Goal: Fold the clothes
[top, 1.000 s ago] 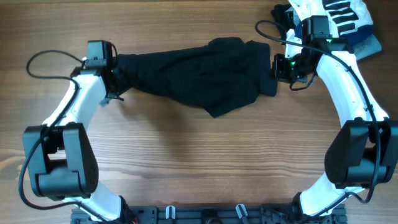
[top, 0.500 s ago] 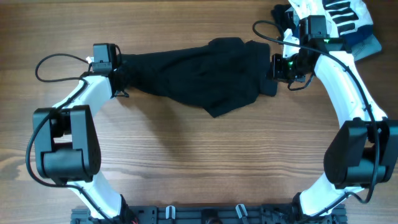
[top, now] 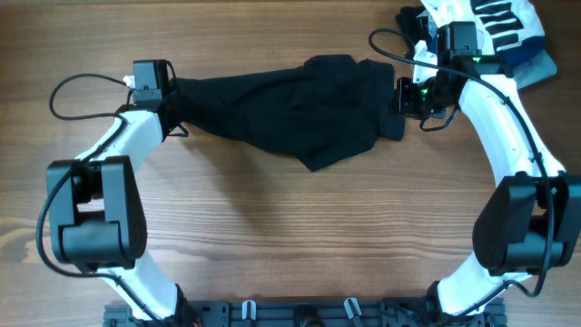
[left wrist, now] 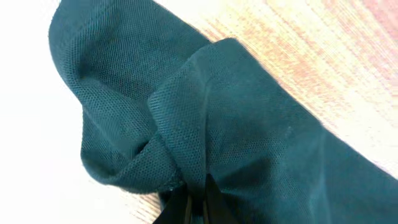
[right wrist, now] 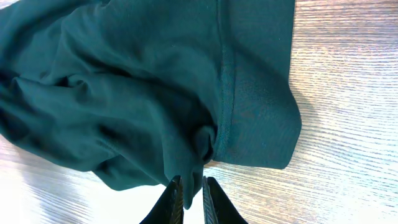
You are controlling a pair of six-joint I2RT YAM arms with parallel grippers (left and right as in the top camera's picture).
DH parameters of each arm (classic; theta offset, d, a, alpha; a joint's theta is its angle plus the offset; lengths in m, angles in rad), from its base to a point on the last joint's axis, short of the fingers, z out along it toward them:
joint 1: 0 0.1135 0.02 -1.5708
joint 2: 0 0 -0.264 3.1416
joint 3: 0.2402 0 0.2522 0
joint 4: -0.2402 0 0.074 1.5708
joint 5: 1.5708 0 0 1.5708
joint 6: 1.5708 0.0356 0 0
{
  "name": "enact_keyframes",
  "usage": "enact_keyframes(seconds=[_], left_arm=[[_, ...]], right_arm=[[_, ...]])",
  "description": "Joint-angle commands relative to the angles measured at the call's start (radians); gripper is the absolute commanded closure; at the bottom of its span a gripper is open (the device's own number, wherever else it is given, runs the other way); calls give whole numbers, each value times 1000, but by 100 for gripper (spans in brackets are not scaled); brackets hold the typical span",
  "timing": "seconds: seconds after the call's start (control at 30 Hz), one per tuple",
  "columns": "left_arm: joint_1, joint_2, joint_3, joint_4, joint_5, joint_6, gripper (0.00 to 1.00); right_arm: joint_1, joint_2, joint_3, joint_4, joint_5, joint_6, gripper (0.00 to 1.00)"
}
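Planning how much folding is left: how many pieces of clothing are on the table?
3: the black garment spread across the middle, and a white striped garment and a light-blue denim piece piled together at the far right corner. That pile may hide more.

We note clothes (top: 290, 113): soft matt black cloth, fine knit mesh visible close up, stitched hem band. We see table (top: 272, 236): smooth wood, clear grain, slight sheen. Left arm (top: 123, 141), right arm (top: 508, 118): glossy white plastic shells.
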Motion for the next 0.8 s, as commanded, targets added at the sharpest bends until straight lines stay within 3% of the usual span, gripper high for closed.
enact_keyframes(seconds=[0.0, 0.13, 0.33, 0.47, 0.5, 0.53, 0.57, 0.6, 0.7, 0.77], left_arm=[[0, -118, -2, -41, 12, 33, 96], [0, -274, 19, -190, 42, 101, 96], [-19, -486, 38, -613, 57, 134, 96], [-50, -532, 38, -809, 64, 135, 69], [-54, -532, 38, -824, 64, 135, 67], [-57, -531, 37, -826, 60, 135, 71], [-57, -526, 37, -812, 60, 135, 94], [-57, -518, 37, -790, 59, 135, 96], [-57, -463, 37, -764, 53, 135, 96], [-57, -418, 31, -814, 54, 134, 86]], right_arm=[[4, 13, 3, 0, -20, -20, 88], [6, 13, 3, -11, -20, -20, 88], [47, 13, 3, -19, -27, -21, 88], [76, 13, 3, -10, -27, -21, 88], [81, 13, 3, -6, -27, -21, 88], [85, 13, 3, -4, -27, -21, 88], [87, 13, 3, -4, -27, -21, 88], [89, 13, 3, -5, -27, -21, 88], [89, 13, 3, -16, -27, -43, 84], [89, 13, 3, -22, -27, -47, 83]])
